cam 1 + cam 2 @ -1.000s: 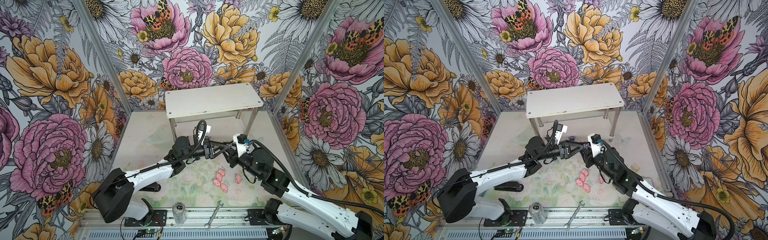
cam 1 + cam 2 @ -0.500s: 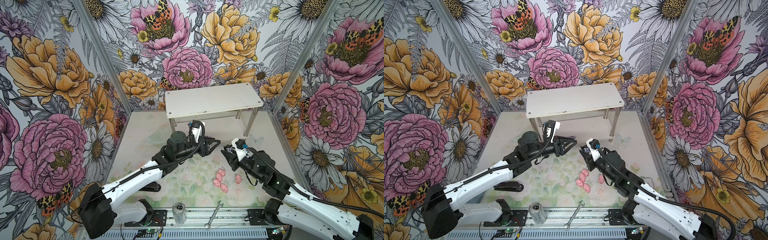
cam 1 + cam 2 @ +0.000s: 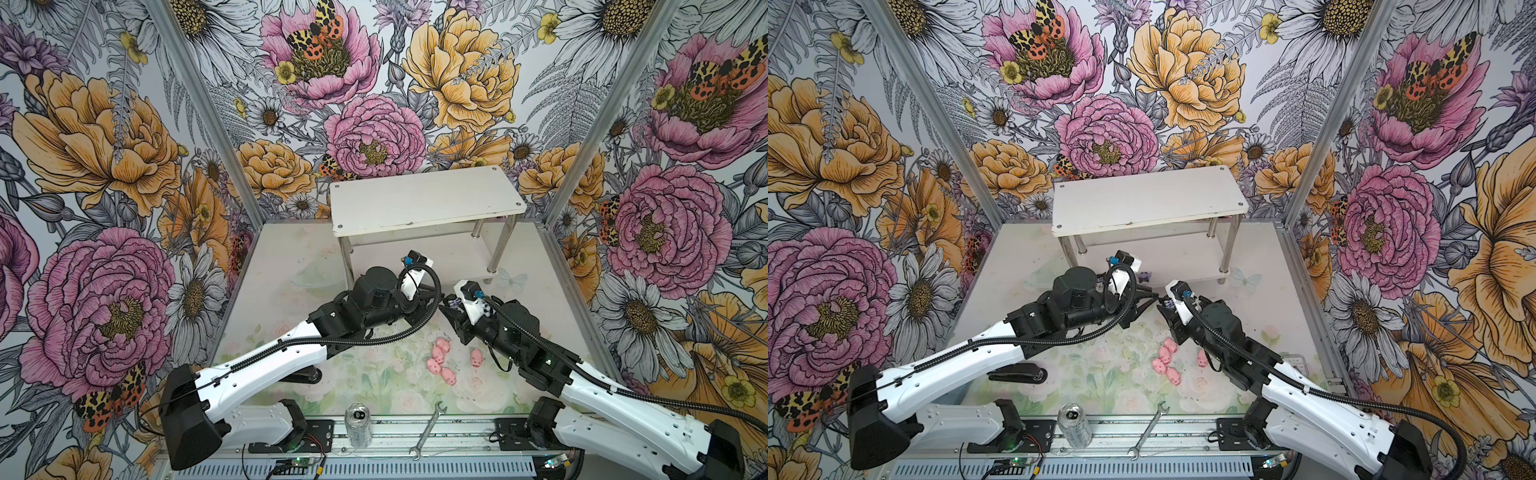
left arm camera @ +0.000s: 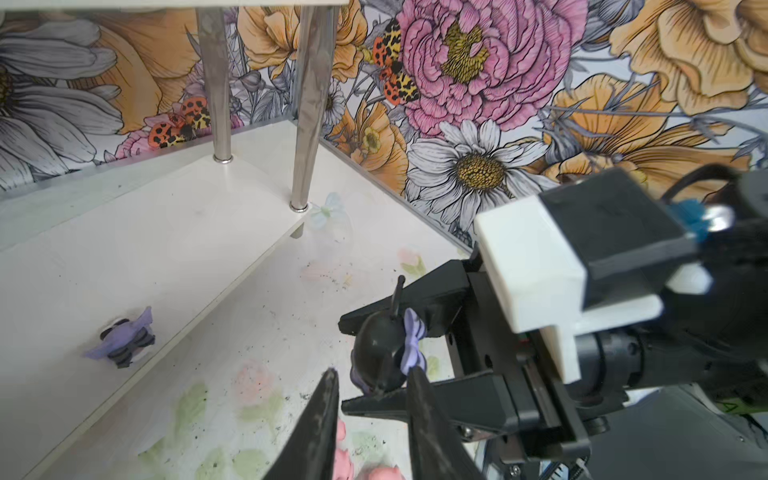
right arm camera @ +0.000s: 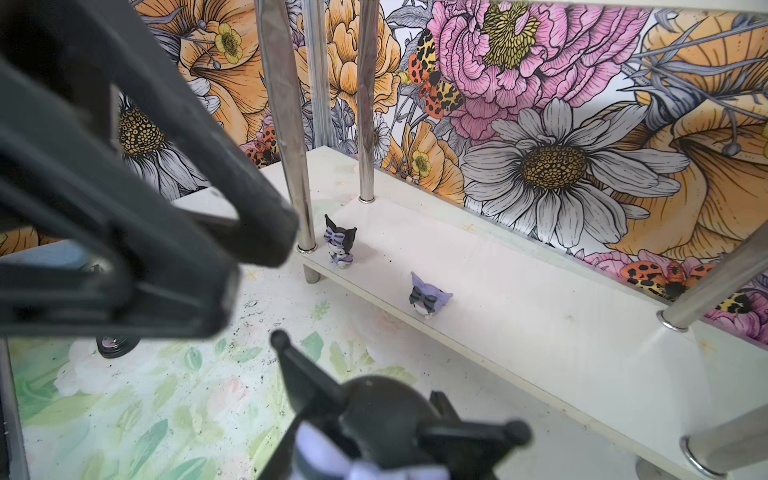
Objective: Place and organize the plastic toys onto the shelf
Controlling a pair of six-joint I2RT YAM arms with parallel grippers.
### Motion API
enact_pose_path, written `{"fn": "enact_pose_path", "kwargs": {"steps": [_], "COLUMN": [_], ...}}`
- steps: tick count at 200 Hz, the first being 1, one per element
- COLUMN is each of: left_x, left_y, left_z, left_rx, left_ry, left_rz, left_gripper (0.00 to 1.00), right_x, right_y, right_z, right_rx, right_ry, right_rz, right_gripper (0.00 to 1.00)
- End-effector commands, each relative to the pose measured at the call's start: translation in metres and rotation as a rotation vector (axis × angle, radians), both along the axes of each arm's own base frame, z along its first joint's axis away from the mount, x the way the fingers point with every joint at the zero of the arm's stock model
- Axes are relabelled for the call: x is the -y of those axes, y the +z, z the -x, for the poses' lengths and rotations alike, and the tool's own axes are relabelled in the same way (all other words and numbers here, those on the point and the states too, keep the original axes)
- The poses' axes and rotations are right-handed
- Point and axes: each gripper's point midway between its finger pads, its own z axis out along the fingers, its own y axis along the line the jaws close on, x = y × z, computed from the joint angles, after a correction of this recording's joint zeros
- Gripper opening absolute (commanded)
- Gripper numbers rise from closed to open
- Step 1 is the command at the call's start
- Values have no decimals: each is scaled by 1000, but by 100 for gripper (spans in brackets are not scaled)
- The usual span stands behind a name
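Right claw (image 4: 345, 365) pinches a black-purple figurine (image 4: 380, 353) roughly upright, ears up. Left claw (image 4: 374, 376) stands narrowly spread just beside it.

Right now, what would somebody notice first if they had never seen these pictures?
Probably the giant flowers painted on the walls all around. Next, over the middle of the table, the right gripper pinches a little black-and-purple figurine in front of the white shelf. A bunch of pink pigs lies on the table, nearer the front edge.
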Motion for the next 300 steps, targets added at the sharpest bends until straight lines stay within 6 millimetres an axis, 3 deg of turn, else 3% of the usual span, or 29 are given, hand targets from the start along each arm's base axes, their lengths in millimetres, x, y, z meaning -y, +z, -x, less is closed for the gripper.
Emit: {"fn": "enact_pose_path", "kwargs": {"steps": [1,51,87,141,151,182,209,237,283,300], "left_x": [0,12,23,28,28,30,34,45,69,78], "left_y": [-1,0,0,3,4,3,0,-11,-34,-43], "left_z": [-5,-1,2,1,-1,-5,-13,-20,-40,-49], "left_rx": [53,57,43,47,48,73,95,105,192,249], "left_ry": [26,-2,-39,-47,-42,-36,-39,-51,-70,-77], "left_rz": [-66,-75,-67,-57,-56,-65,-71,-88,-153,-168], "left_gripper": [30,19,0,0,0,0,0,0,0,0], "right_x": [-3,-2,-2,2,2,9,23,52,123,131], "right_y": [22,21,25,27,26,23,21,24,31,27], "right_z": [0,1,3,2,2,1,5,18,48,53], "right_rx": [29,27,32,45,46,38,43,56,106,96], "right_ry": [15,11,19,4,1,-43,-91,-164,-340,-358], "right_rz": [-45,-52,-65,-64,-64,-112,-162,-222,-390,-403], "right_gripper": [6,6,6,8,14,71,99,100,100,100]}}
